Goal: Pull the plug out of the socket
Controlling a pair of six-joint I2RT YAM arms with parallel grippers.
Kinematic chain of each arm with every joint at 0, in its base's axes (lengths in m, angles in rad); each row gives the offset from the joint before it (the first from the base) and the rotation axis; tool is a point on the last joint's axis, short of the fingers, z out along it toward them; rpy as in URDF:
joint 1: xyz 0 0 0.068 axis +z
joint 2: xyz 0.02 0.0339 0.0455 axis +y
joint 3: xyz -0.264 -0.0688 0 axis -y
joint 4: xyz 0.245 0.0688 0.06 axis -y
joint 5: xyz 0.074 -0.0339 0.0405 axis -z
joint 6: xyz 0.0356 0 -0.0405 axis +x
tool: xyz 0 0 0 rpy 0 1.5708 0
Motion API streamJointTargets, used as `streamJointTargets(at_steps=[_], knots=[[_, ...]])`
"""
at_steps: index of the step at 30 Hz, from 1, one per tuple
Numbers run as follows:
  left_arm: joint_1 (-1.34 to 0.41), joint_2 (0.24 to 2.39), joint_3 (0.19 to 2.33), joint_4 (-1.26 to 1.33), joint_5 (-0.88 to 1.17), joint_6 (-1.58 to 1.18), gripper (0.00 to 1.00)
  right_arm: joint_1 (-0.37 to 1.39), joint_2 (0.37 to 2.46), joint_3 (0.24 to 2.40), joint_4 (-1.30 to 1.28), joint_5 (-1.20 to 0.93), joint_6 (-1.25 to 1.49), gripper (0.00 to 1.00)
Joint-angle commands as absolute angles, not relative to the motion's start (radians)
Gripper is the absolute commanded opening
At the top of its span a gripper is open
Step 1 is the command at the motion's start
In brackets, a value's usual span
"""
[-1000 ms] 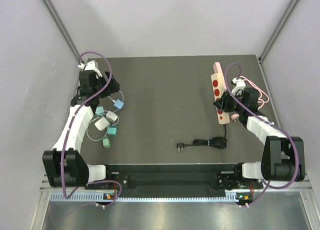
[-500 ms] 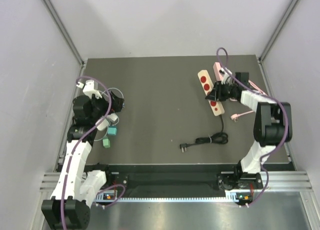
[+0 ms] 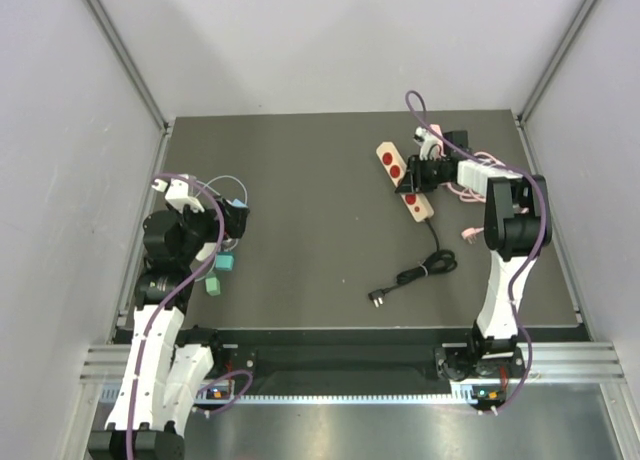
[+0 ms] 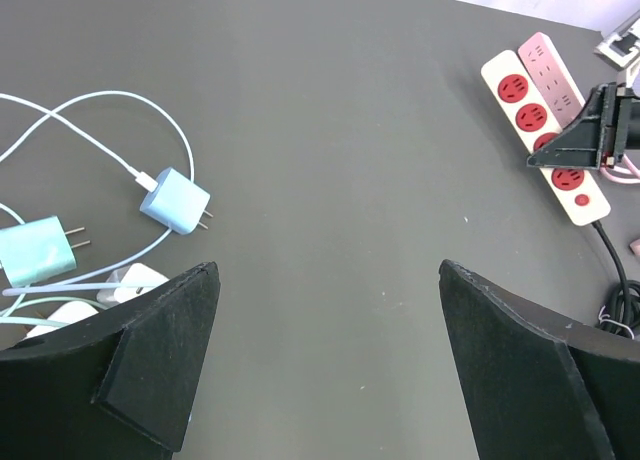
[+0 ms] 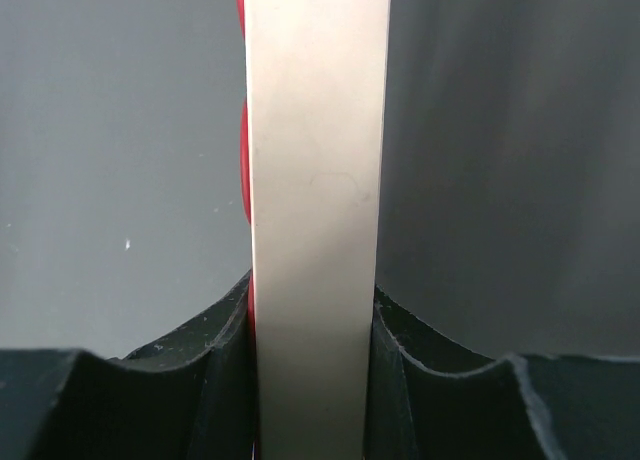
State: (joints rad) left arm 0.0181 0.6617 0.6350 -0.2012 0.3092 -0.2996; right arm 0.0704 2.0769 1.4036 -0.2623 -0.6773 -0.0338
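Right gripper (image 3: 412, 176) pinches the white power strip (image 3: 389, 157) at the table's (image 3: 310, 210) far right, its long axis slanting far-left to near-right, black plug (image 3: 377, 297) lying loose centre-front, while the spread left gripper (image 4: 325, 275) hovers well apart above the chargers (image 4: 175, 202).

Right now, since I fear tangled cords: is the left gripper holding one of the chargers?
No, the left gripper stands open over the bare table, and the chargers lie loose off to its side.

The top camera looks down over the whole dark grey table (image 3: 300, 220). The left wrist camera faces across it, sharing the distant cream red-socketed power strip (image 3: 390, 160); the right wrist camera sits against it.
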Motion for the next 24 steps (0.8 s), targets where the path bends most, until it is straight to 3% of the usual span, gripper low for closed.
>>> streamJointTargets(at_steps=[1,12,16,24], knots=[[0.017,0.643,0.635,-0.141,0.325,-0.278,0.96,0.078,2.083,1.494,-0.255,-0.646,-0.054,0.11],[0.017,0.635,0.632,-0.14,0.325,-0.281,0.96,0.077,2.08,1.534,-0.265,-0.539,-0.104,0.6],[0.017,0.635,0.63,-0.138,0.325,-0.279,0.96,0.077,2.077,1.552,-0.271,-0.509,-0.115,0.65],[0.017,0.64,0.63,-0.133,0.327,-0.281,0.96,0.077,1.997,1.549,-0.256,-0.381,-0.179,0.64]])
